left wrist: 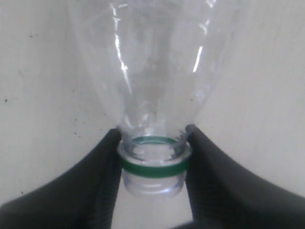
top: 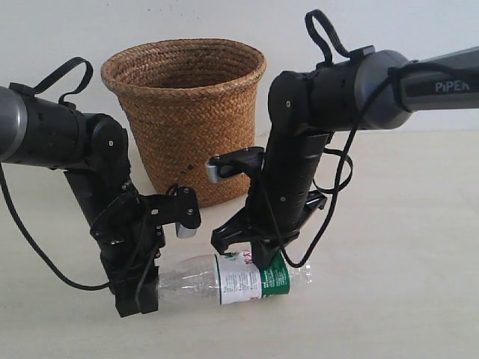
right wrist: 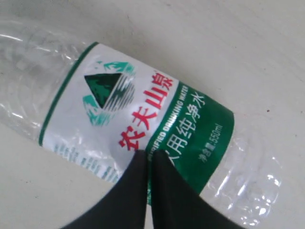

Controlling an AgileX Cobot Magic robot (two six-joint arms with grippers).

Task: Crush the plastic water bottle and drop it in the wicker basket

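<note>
The plastic water bottle lies on its side on the desk, its neck clamped in the left gripper at the green ring. Just behind stands the wicker basket, apart from it. The right gripper, fingers closed together, presses on the label. The body looks barely flattened, so crushing and the drop appear still to come.

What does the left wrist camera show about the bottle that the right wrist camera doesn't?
Only the left wrist view shows the open neck of the plastic water bottle with its green ring, pinched between the left jaws. Only the right wrist view shows the label, with red characters and a green band, and the right jaws closed together over it. Both show clear plastic lying on the pale table.
</note>
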